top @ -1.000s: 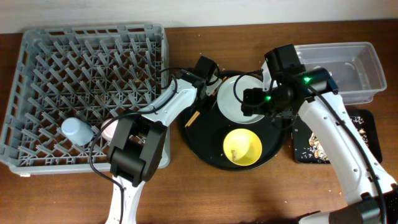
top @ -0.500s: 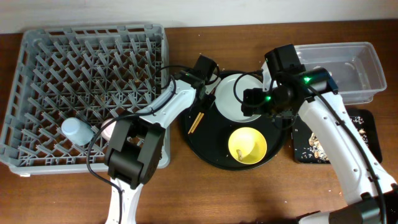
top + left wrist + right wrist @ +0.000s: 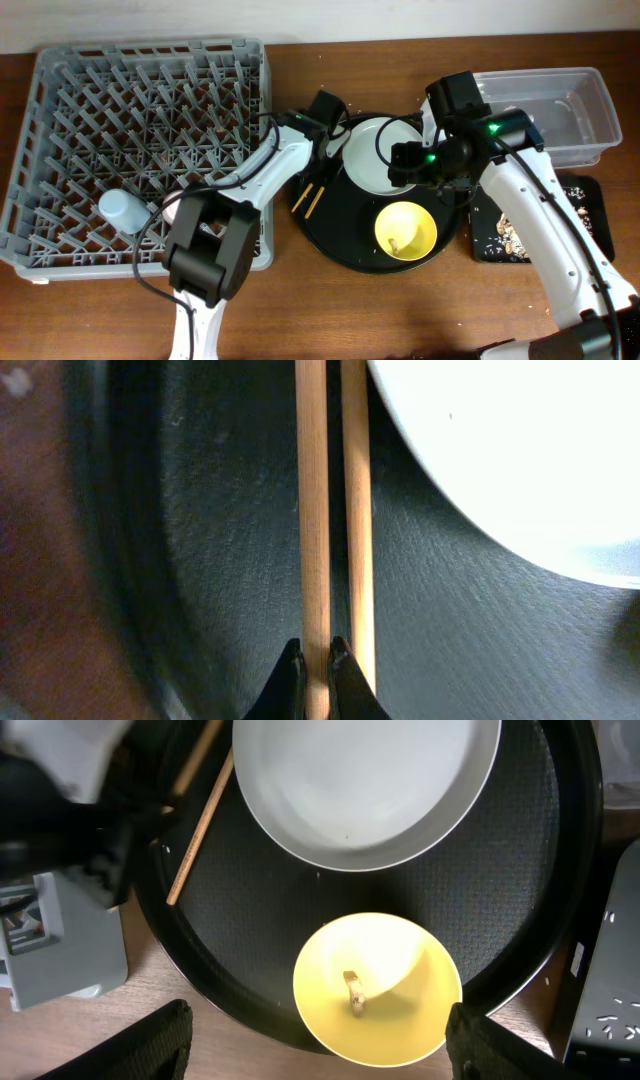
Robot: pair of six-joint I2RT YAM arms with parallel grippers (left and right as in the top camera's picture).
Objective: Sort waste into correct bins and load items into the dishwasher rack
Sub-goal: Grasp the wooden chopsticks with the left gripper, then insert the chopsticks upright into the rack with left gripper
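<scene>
My left gripper [image 3: 313, 660] is shut on one of the two wooden chopsticks [image 3: 312, 510], low over the large round black tray; in the overhead view the gripper [image 3: 322, 165] is by the tray's left rim, where the chopsticks [image 3: 305, 200] lie. My right gripper [image 3: 320, 1055] is wide open and empty above the yellow bowl [image 3: 378, 988], which holds one brown scrap [image 3: 353, 993]. The pale plate [image 3: 380, 160] lies behind the bowl [image 3: 405, 230]. The light-blue cup [image 3: 122, 210] and the pink cup [image 3: 175, 207] sit in the grey rack [image 3: 140, 110].
The round black tray [image 3: 335, 240] carries the plate, bowl and chopsticks. The clear tub [image 3: 560, 110] stands at the far right. The shallow black tray [image 3: 592, 215] in front of it holds scattered scraps. My left arm crosses the rack's right front corner.
One chopstick has shifted toward the round tray's left rim with my left gripper. The yellow bowl has slid a little to the right. My right arm has barely moved.
</scene>
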